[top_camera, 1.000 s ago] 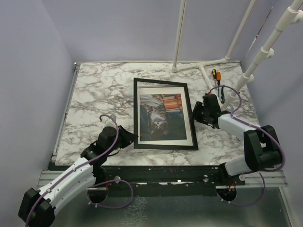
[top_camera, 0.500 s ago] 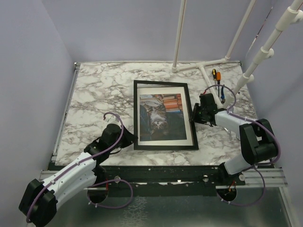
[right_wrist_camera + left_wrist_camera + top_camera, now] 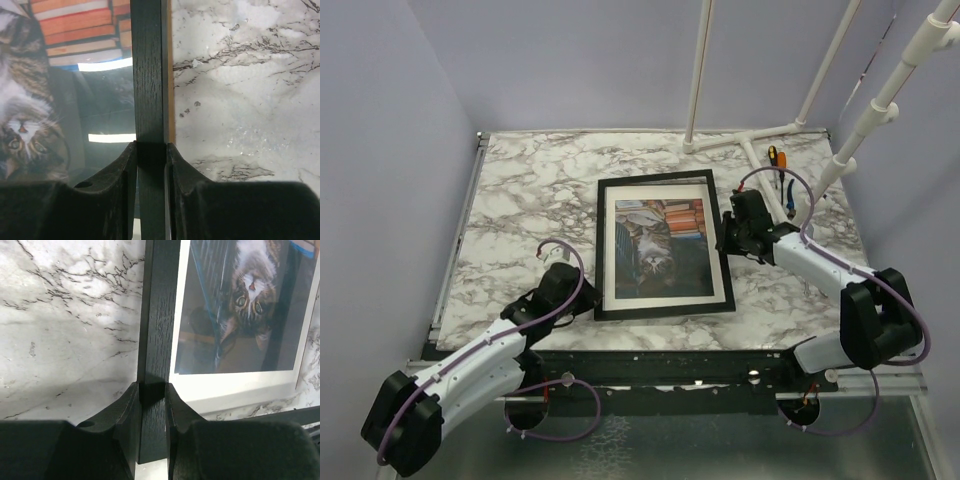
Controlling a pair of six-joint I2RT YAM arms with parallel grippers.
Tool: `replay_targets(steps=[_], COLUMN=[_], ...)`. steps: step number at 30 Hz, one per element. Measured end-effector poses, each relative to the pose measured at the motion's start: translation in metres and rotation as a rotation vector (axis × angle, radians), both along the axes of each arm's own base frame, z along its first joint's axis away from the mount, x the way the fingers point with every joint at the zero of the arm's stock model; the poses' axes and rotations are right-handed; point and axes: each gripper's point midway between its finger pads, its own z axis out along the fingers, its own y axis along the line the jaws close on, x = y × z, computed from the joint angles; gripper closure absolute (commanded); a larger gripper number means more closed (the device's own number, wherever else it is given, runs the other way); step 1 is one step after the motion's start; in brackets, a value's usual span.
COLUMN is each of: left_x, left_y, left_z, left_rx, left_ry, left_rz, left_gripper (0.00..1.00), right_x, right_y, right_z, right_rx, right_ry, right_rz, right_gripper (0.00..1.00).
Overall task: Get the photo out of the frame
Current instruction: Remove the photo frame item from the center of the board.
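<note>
1. Closing on the right rail is the newest change: your right gripper [image 3: 723, 240] stood wider a second ago. It now pinches the black border of the frame [image 3: 665, 303] on its far half, one finger on the glass side and one on the outer side.
2. Your left gripper [image 3: 591, 300] is clamped the same way on the left rail, close to the near-left corner. In its wrist view both fingers [image 3: 127, 410] press against the dark wood.
3. With both rails held, the frame has swung a little since half a second ago. Its far edge now slopes down to the left and its near-left corner sits further left on the marble table [image 3: 520, 200]. You can tell from these views that the frame has come up off the surface.
4. The photo [image 3: 660, 248] is where it was: lying loose on the table, face up under the raised frame, with the cat and books showing and the white mat around it.
5. My reading is that you now have a two-handed hold, which suits lifting the frame away. The back is not visible, but the frame is already coming away from the photo.
6. Both grips sit on a thin rail, so keep the arms moving together or the frame may twist and slip out.
</note>
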Motion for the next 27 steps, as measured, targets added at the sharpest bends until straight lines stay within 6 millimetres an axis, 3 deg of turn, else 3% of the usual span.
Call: replay_targets(steps=[9,13,14,22,27], left_x=[0.006,0.013,0.016,0.031,0.043], left_y=[0.02,0.035,0.042,0.06,0.063], left_z=[0.003,0.012,0.015,0.047,0.093], left_rx=[0.061,0.12,0.148,0.217,0.205], left_ry=[-0.031,-0.043,-0.04,-0.07,-0.167], left_rz=[0.09,0.172,0.206,0.326,0.348], left_gripper=[0.61,0.32,0.29,0.24,0.23], right_x=[0.001,0.006,0.007,-0.006,-0.004], right_y=[0.021,0.045,0.052,0.104,0.143], right_z=[0.021,0.033,0.035,0.024,0.027], right_rx=[0.017,0.04,0.047,0.103,0.152], right_ry=[-0.027,-0.053,-0.057,-0.024,-0.032], right_rz=[0.043,0.066,0.071,0.088,0.104], right_gripper=[0.91,0.91,0.91,0.91,0.91])
